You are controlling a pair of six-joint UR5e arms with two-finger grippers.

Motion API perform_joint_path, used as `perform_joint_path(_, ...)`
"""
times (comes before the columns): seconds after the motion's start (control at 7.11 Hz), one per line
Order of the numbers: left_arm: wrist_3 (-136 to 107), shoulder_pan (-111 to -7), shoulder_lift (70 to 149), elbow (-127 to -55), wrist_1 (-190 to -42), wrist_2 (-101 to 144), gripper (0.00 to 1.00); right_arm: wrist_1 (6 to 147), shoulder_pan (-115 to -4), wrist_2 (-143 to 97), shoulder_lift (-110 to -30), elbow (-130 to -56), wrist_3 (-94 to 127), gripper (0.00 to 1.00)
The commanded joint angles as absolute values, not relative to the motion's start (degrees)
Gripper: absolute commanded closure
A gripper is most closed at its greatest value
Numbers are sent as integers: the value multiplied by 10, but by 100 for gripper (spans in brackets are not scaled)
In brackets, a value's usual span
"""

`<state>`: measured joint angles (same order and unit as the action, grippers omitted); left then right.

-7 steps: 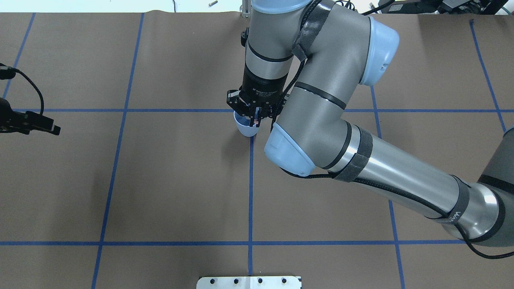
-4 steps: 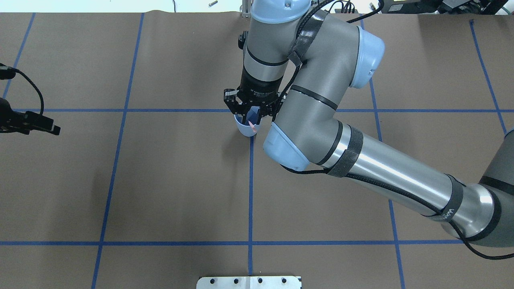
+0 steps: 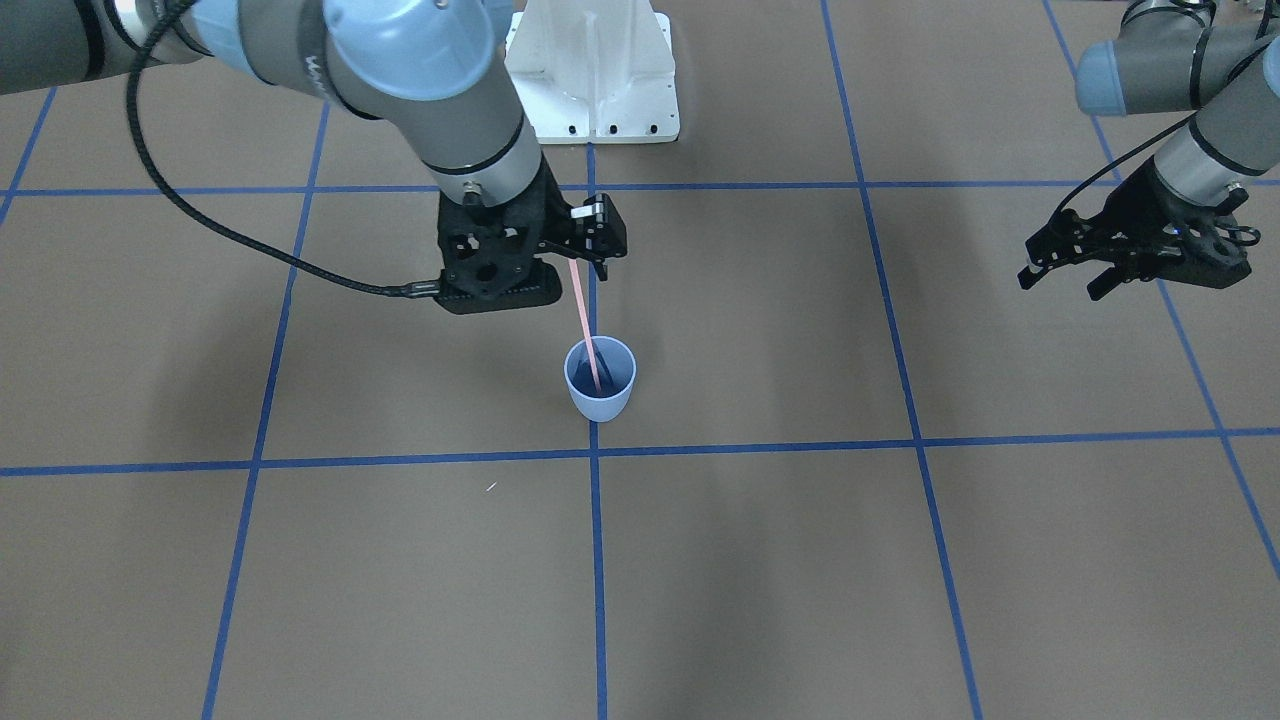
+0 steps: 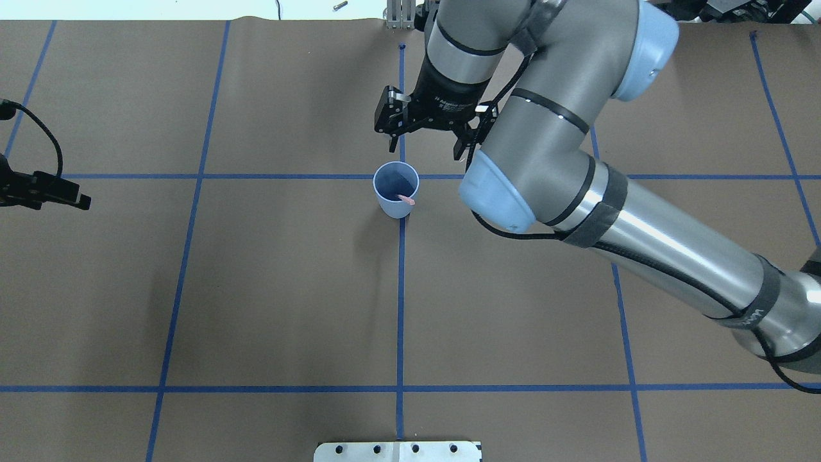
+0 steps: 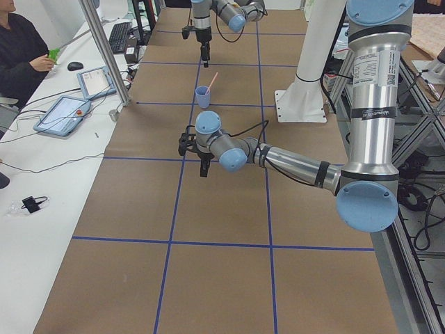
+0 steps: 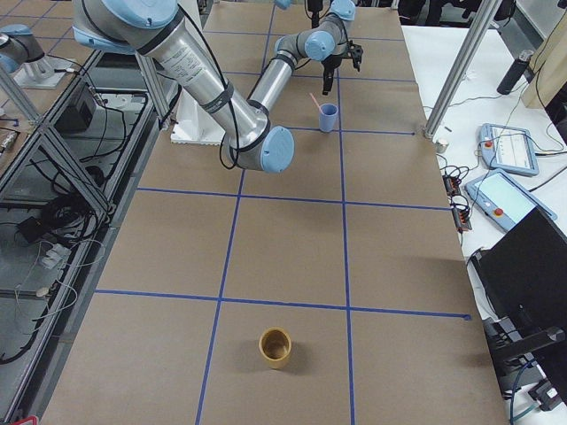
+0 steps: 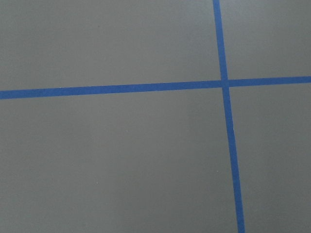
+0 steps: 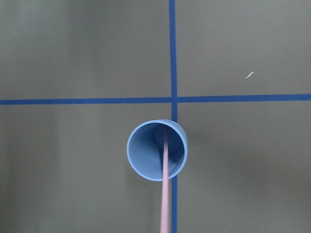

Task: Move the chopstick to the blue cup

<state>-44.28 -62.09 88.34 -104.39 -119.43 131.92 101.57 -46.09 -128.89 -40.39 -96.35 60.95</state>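
**Chopstick standing in the blue cup, beneath the right claw, whose fingers are spread and empty.**

The chopstick leans inside the cup. Its lower end is down at the dark blue bottom and its shaft rests on the rim on the robot's side. Its upper end rises toward the right claw, and the overhead view shows it clear of both fingers. The cup stands upright under that claw, at a crossing of blue tape lines on the brown table cover. The left claw hangs well away on the right claw's left, its fingers apart and gripping nothing. A tan cup stands far from both claws, toward the table's end on the robot's right.
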Motion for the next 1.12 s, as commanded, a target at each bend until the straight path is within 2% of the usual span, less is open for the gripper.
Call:
perform_joint_path(0.0,-441,-649,887,-1032,-1187,1324,2,1027,-549,-1319,-535,-1073,527,0)
perform_joint_path(0.28,-358,-698,889,-1000,-1182,1324,2,1028,-640,-1347,-638,-1078,360,0)
perform_joint_path(0.56,-241,-763,893,-934,-1183,1327,2,1029,-715,-1347,-745,-1071,177,0)
perform_joint_path(0.98,-33,-852,894,-895,-1139,1331,2,1027,-821,-1346,-836,-1011,-60,0)
